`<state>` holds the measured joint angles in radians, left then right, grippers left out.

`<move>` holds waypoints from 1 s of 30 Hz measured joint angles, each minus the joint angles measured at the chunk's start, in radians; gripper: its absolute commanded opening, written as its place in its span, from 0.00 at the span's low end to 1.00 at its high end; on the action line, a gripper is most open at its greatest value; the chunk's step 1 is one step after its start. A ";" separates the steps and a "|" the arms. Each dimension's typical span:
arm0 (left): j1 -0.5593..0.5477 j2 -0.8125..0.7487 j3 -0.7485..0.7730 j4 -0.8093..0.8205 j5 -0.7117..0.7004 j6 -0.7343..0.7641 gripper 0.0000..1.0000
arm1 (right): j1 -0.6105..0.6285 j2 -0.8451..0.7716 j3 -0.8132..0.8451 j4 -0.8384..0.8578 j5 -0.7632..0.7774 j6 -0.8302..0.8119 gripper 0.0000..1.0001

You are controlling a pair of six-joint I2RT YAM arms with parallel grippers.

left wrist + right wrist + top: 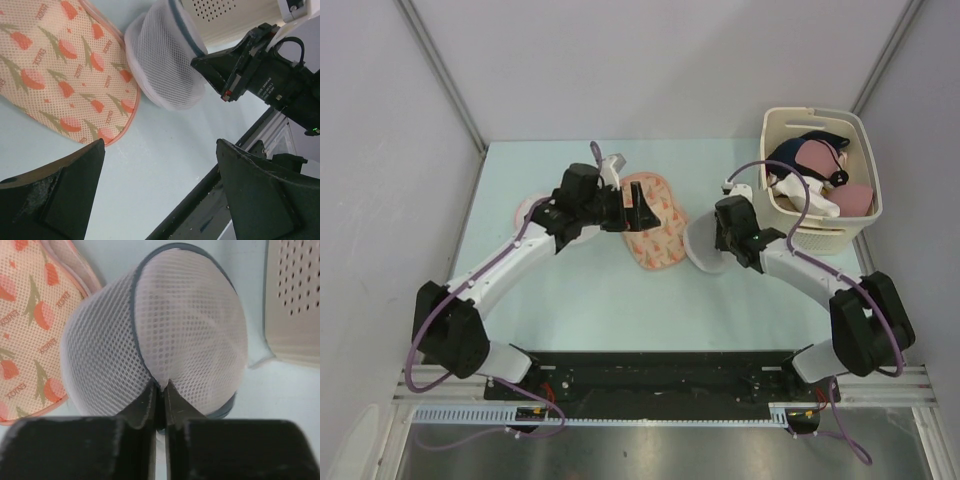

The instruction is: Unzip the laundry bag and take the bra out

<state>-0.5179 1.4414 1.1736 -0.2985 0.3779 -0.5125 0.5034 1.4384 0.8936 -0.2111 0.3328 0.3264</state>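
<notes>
White domed mesh laundry bag [190, 325] is pinched at 6 o'clock by the right tool [159, 386]; the wide-spread left tool [160, 145] is not bracing it.

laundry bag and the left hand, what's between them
Only bare table, shown in the left wrist view: left hand open, laundry bag beyond it.
</notes>
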 measured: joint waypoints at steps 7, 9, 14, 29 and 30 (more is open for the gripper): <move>0.034 -0.063 -0.033 -0.023 0.000 0.029 0.99 | 0.051 -0.102 0.020 -0.013 -0.099 -0.106 0.00; 0.061 -0.075 -0.040 -0.030 0.004 0.039 0.99 | 0.079 -0.202 0.006 -0.011 -0.203 -0.208 0.00; 0.130 -0.086 -0.041 -0.053 0.011 0.068 1.00 | 0.188 -0.518 -0.171 0.042 -0.351 -0.491 0.00; 0.181 -0.133 -0.031 -0.074 0.084 0.096 1.00 | 0.243 -0.723 -0.336 0.076 -0.424 -0.797 0.00; 0.181 -0.134 -0.031 -0.074 0.087 0.096 1.00 | 0.249 -0.720 -0.336 0.088 -0.399 -0.795 0.00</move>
<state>-0.3367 1.3079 1.1431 -0.3725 0.4652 -0.4168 0.7528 0.7185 0.5571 -0.1234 -0.0658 -0.4690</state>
